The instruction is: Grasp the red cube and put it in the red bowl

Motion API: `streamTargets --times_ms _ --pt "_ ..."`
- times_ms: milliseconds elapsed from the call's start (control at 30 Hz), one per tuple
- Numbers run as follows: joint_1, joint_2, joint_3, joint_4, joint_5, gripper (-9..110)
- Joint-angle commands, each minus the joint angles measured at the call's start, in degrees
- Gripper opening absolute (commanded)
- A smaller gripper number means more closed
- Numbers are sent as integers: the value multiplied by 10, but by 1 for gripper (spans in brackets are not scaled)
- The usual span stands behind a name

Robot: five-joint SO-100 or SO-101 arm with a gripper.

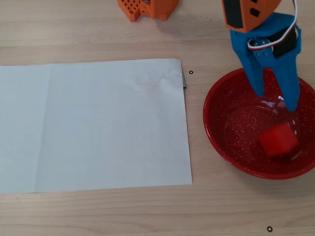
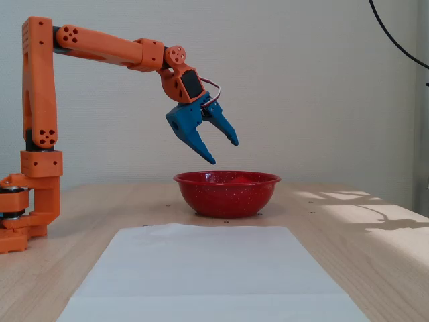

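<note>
I can read no text, label, brand, number or sign anywhere, in the overhead view or the fixed view. My orange arm segments, my blue gripper, the white sheet of paper, the speckled red bowl, the red cube and the wooden table all carry no writing.
</note>
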Motion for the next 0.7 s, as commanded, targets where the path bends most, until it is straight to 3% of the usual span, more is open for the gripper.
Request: streamTargets --times_ms 0,133,500,667 --pt "14 62 -39 -16 -7 31" --pt "6 69 -52 7 -11 28" --pt "-43 90 -184 170 -27 0" --pt "-81 146 -172 202 -8 0"
